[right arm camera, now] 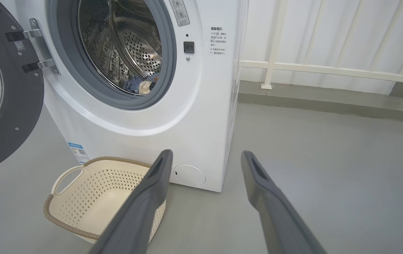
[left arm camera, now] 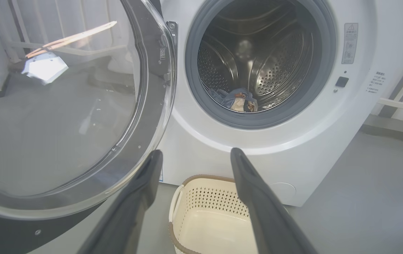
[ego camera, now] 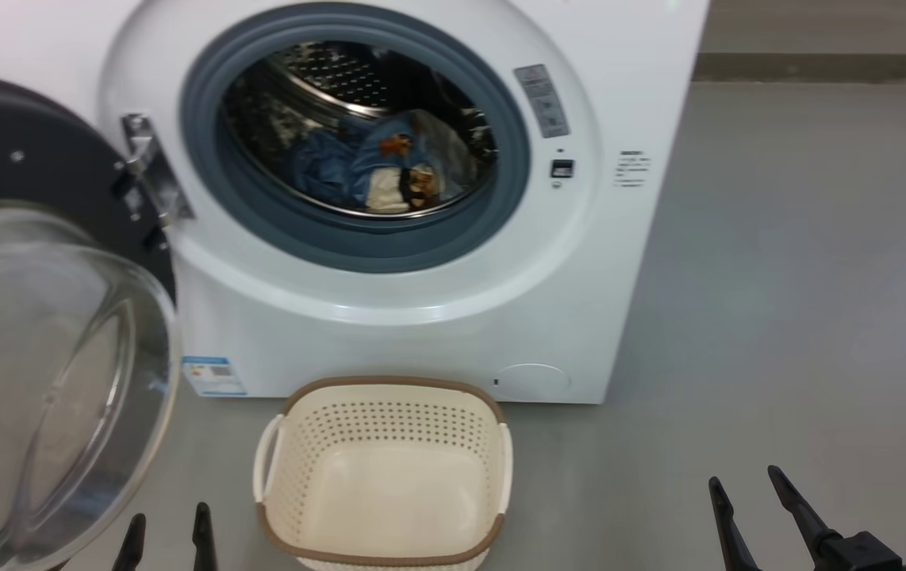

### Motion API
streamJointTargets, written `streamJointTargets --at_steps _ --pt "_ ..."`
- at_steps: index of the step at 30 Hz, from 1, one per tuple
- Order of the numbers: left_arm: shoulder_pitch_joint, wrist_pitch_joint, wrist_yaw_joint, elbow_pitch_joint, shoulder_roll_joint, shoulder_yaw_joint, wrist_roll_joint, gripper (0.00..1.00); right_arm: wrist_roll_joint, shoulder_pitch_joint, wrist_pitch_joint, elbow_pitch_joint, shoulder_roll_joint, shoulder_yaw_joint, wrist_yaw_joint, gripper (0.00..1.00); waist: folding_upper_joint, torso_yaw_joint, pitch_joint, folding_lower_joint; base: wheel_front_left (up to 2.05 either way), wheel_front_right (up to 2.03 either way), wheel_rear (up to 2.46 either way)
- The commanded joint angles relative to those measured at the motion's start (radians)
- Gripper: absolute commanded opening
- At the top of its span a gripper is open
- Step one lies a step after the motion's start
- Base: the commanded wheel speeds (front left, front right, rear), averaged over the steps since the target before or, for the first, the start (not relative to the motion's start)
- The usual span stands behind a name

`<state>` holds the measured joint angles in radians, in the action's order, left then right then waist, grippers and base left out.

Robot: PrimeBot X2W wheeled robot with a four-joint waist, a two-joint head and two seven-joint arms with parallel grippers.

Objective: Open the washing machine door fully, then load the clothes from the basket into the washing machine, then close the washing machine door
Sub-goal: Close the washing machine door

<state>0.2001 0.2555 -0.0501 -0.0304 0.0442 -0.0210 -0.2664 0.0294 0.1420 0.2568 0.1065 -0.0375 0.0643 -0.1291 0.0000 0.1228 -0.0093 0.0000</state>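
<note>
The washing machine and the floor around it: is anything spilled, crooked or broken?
Nothing stands out. The washing machine door hangs wide open, the clothes lie inside the drum, and the basket stands upright and empty on the floor before the washing machine. No spill or damage shows.

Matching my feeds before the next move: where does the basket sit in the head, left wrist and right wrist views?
Head view: basket bottom centre, in front of the washing machine.
Left wrist view: basket bottom centre, partly behind the left gripper.
Right wrist view: basket lower left, partly behind the right gripper.
Shared landmark: the round cover low on the machine's front, right of the basket.
</note>
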Motion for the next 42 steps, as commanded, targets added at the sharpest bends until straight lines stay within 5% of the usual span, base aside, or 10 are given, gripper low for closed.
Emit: streamJointTargets --at_steps 1,18,37,40,42 --pt "-0.033 0.006 -0.009 0.031 0.006 0.038 0.013 1.00 -0.007 -0.032 0.005 -0.022 -0.013 -0.031 -0.002 1.00 0.0000 0.068 -0.014 0.0000 0.00 0.00 0.00" --pt "-0.013 0.006 -0.008 0.035 0.006 0.056 0.034 1.00 0.016 -0.029 0.005 -0.025 -0.013 -0.063 -0.002 1.00 0.0000 0.340 -0.058 0.0000 0.00 0.00 0.00" --pt "0.002 0.006 -0.034 0.072 0.006 0.090 0.004 1.00 0.004 -0.094 0.005 0.000 -0.013 -0.129 -0.002 1.00 0.0000 0.368 -0.031 0.0000 0.00 0.00 0.00" --pt "0.007 0.006 -0.036 0.067 0.006 0.095 -0.018 0.00 0.004 -0.097 0.005 0.000 -0.013 -0.133 -0.002 1.00 0.0000 0.369 -0.030 0.0000 0.00 0.00 0.00" --pt "0.008 0.006 -0.039 0.067 0.006 0.111 -0.038 0.00 0.005 -0.096 0.005 0.000 -0.013 -0.134 -0.002 1.00 0.0000 0.369 -0.030 0.0000 0.00 0.00 0.00"
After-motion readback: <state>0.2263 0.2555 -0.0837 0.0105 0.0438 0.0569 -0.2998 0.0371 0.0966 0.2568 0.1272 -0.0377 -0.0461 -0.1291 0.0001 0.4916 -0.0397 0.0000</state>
